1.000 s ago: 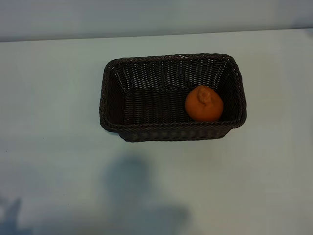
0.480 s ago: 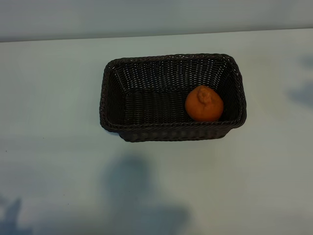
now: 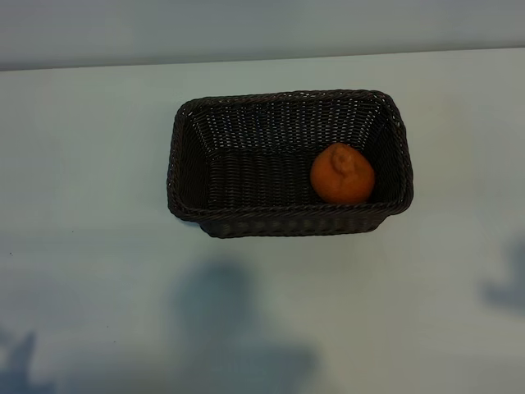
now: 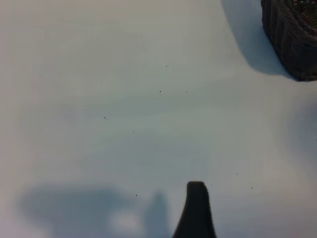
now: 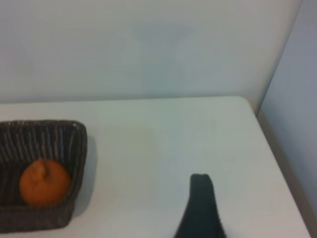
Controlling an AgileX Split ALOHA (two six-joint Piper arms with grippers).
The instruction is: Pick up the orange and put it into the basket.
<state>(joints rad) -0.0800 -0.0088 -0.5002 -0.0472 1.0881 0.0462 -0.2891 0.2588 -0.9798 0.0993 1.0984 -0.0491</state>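
Closest to the left wrist camera, one dark finger (image 4: 196,210) of the left gripper is sticking up over the bare white table (image 4: 124,99), and it is touching nothing. That gripper is spread wide and is carrying nothing, though only the one finger is showing. Far ahead of it and off to one side, a corner of the basket (image 4: 292,34) is sitting on the table, well apart from the finger, with its shadow lying beside it. Closest to the right wrist camera, one dark finger (image 5: 200,208) of the right gripper is hanging over the table too, and nothing is lying against it. From this one finger I cannot tell how that gripper's fingers are standing. Farther out from it and off to one side, the basket is standing on the table, well apart from the finger. The orange (image 5: 44,182) is resting inside it, close to the end wall nearest that gripper. Behind it all, a pale wall (image 5: 148,49) is standing along the table's far edge. In the view from above, no gripper is showing, and the orange is sitting in the basket's right end with its knob pointing up
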